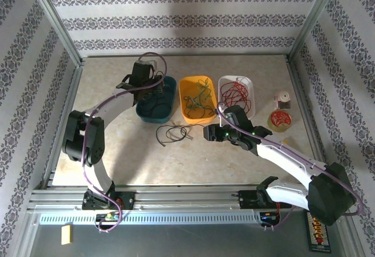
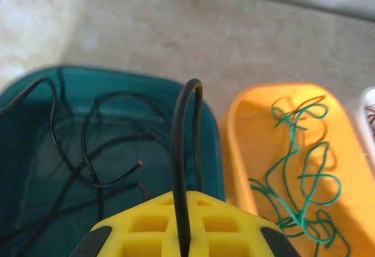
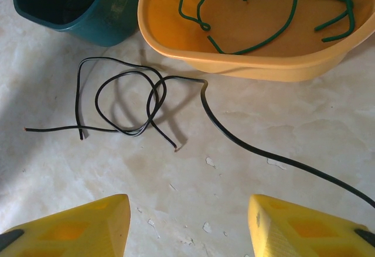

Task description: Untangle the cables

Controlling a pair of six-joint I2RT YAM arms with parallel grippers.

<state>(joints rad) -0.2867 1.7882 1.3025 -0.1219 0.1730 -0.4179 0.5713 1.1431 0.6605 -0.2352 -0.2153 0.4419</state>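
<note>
In the left wrist view my left gripper (image 2: 184, 205) is shut on a black cable (image 2: 186, 110), which arches up and drops into the teal bin (image 2: 35, 81) over several other black cables (image 2: 88, 151). From above, that gripper (image 1: 149, 88) hangs over the teal bin (image 1: 170, 100). Green cables (image 1: 198, 99) lie in the orange bin (image 1: 188, 83) and red cables (image 1: 237, 95) in the white bin (image 1: 225, 81). A loose black cable (image 3: 126, 102) lies looped on the table. My right gripper (image 3: 187, 216) is open just short of it, nothing between its fingers (image 3: 76, 228).
A small reel of red wire (image 1: 280, 119) and another spool (image 1: 283, 100) stand at the right, past the white bin. The three bins sit in a row at mid-table. A thicker black strand (image 3: 281, 160) runs off to the right near my right gripper (image 1: 207, 133).
</note>
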